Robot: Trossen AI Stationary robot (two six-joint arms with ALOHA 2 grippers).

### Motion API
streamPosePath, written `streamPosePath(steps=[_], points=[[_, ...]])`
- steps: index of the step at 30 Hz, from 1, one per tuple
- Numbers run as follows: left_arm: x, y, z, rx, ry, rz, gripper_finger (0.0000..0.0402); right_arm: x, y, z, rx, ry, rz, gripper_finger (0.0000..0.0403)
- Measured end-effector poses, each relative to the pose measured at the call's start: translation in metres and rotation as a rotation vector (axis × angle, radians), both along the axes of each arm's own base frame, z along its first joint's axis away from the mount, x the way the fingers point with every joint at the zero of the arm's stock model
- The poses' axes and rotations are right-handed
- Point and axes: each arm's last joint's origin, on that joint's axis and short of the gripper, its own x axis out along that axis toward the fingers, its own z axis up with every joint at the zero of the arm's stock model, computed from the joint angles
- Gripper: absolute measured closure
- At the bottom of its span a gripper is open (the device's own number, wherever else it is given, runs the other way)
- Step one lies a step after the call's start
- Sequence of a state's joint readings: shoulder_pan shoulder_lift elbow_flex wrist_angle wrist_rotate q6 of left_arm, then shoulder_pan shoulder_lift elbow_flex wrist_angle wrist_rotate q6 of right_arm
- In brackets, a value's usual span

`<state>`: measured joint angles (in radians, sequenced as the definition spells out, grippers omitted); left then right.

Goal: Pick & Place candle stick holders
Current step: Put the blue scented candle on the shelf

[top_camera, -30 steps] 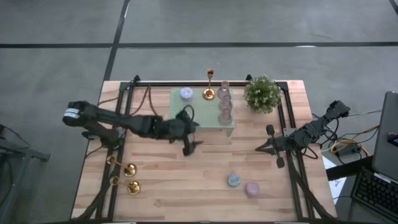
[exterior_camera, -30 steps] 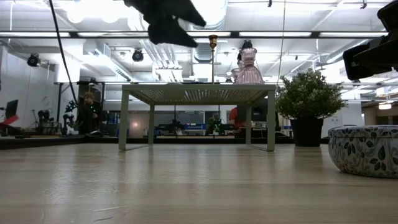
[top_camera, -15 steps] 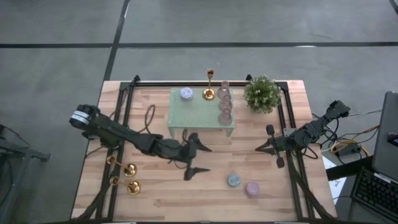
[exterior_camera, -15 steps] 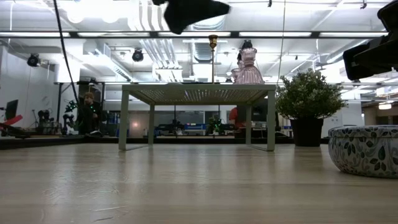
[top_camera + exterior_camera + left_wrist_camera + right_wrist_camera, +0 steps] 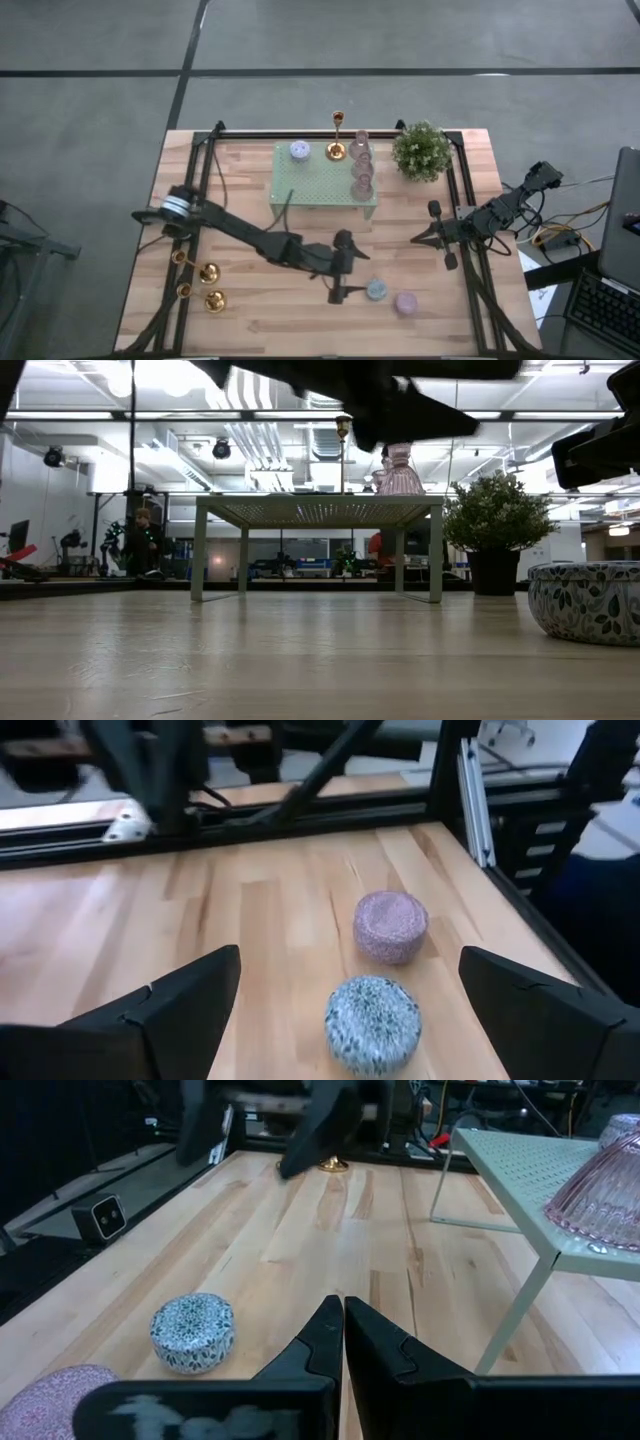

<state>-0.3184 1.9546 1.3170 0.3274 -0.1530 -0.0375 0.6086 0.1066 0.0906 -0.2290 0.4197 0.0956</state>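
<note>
My left gripper (image 5: 340, 290) above table (image 5: 250, 300), fingers (image 5: 170, 1010) wide open, nothing held. Blue candle (image 5: 372, 1023) and lilac candle (image 5: 391, 925) just ahead of my fingers. Gold candle holders (image 5: 208, 286) far behind my arm, near table edge. One gold holder (image 5: 337, 138) on green stand (image 5: 320, 180). My right gripper (image 5: 420, 238) closed, empty, off to side.

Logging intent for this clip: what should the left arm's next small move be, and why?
Probably lower the left end effector over the blue candle: its jaws stand open and the candle lies just ahead, between them.
</note>
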Motion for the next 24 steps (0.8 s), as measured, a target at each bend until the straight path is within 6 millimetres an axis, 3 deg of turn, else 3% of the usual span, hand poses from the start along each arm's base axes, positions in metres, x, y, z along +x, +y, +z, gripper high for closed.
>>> streamPosePath(steps=[6,13,24], points=[[0.031,-0.011,-0.018,0.020,0.049,-0.016,0.0021,0.000,0.000,0.000,-0.001,0.000,0.000,0.0394],[0.054,-0.018,-0.045,0.014,0.089,-0.011,0.0021,0.000,0.000,0.000,0.000,0.000,0.000,0.0394],[0.055,-0.020,-0.071,0.013,0.166,-0.025,0.0021,0.000,0.000,0.000,-0.001,0.000,0.000,0.0394]])
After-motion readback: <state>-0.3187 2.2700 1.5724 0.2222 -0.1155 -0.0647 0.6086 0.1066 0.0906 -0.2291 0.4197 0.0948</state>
